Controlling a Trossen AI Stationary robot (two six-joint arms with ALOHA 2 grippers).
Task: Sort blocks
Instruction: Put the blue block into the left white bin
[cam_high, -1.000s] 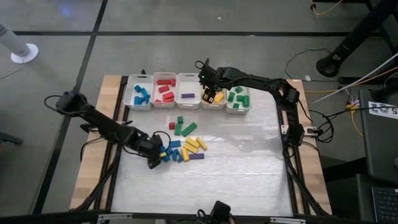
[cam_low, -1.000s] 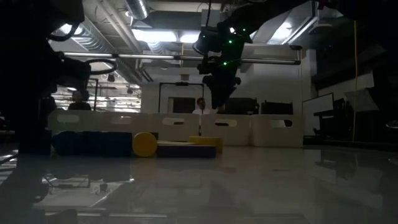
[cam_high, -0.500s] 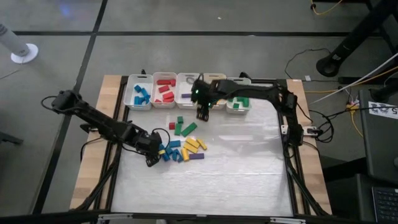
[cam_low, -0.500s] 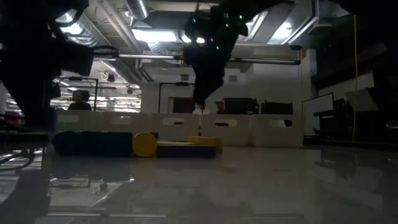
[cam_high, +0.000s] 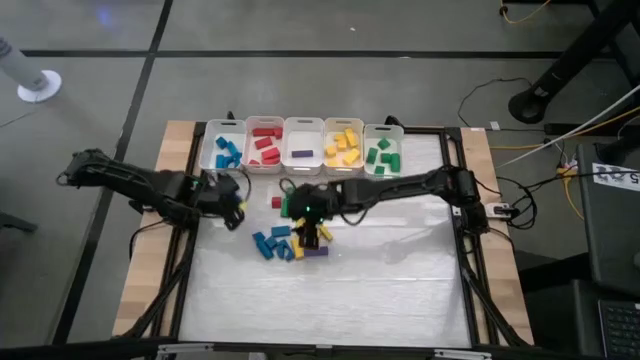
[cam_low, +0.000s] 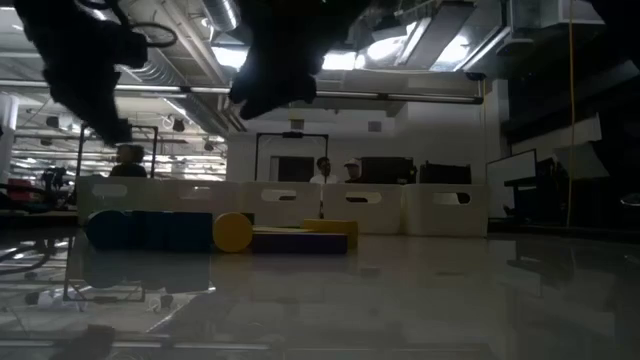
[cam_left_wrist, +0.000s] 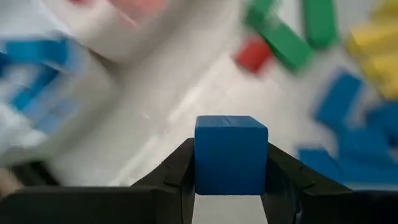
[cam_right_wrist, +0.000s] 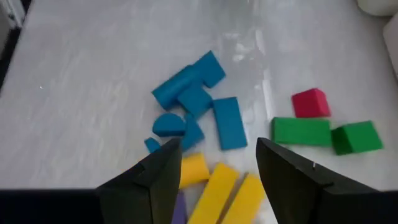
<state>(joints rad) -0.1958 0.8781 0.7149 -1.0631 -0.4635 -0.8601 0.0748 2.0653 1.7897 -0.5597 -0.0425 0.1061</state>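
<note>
Two sorting cycles are in hand at once. The left gripper (cam_left_wrist: 230, 186) has its fingers closed on a blue cube (cam_left_wrist: 231, 154) and holds it above the desk (cam_high: 400, 270), near the desk's far left corner and just short of the blue bin (cam_high: 222, 146), the leftmost in the row of white bins along the far edge. The step in hand for this arm is the carry to the bin. The next move calls for bringing the cube over the blue bin's opening before the fingers part, so that it does not land on the rim or in the adjacent red bin (cam_high: 264, 144). The right gripper (cam_right_wrist: 217, 163) hovers with its fingers open and empty over the loose pile (cam_high: 290, 240) of blue, yellow, green, red and purple blocks toward the middle of the desk. Its next move, judged from this pose, calls for selecting one block, probably a yellow bar (cam_right_wrist: 217, 186) directly below, and descending to straddle it without disturbing its close neighbours.
</note>
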